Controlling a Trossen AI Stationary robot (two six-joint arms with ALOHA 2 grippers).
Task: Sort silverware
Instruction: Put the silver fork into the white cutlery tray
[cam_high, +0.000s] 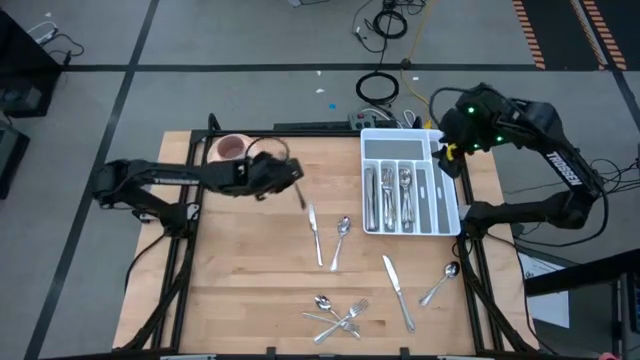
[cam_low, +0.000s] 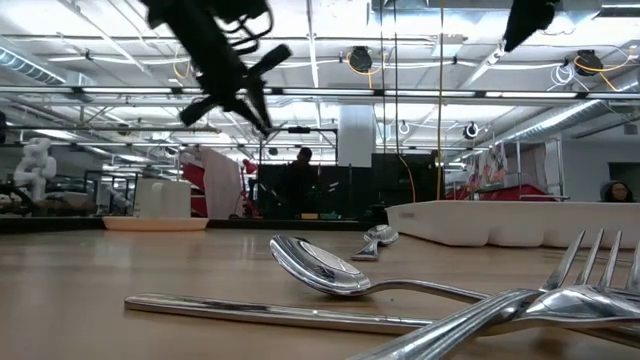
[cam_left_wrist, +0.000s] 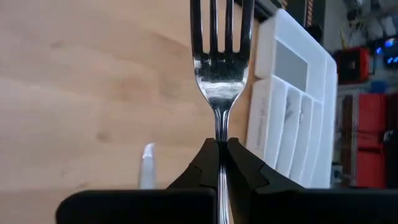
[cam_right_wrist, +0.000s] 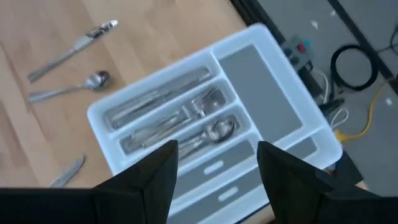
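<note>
My left gripper (cam_left_wrist: 222, 146) is above the table's far-left middle (cam_high: 293, 178), shut on a silver fork (cam_left_wrist: 221, 62). Its tines point past the fingers toward the table's far edge, with the white divided tray (cam_left_wrist: 298, 93) off to their right. My right gripper (cam_right_wrist: 217, 152) hovers open over the tray's far right corner (cam_high: 450, 140), touching nothing. The tray (cam_high: 442, 205) holds knives, forks and spoons in its long compartments. Loose on the wood lie a knife (cam_high: 315, 235), a spoon (cam_high: 340, 238), another knife (cam_high: 397, 290), another spoon (cam_high: 440, 283) and a heap of forks with a spoon (cam_high: 340, 315). My left gripper pinches the fork between its two fingers, on the slim neck (cam_left_wrist: 221, 132) just behind the tines. The fork lies along the fingers, with the tines sticking out ahead and the handle running back between them. It is lifted clear of the table.
A pink cup on a saucer (cam_high: 230, 148) stands at the far left corner, just behind my left arm. In the low view a spoon (cam_low: 330, 270) and fork tines (cam_low: 590, 270) lie close to the near edge. Bare wood (cam_high: 240, 270) spreads over the near-left part.
</note>
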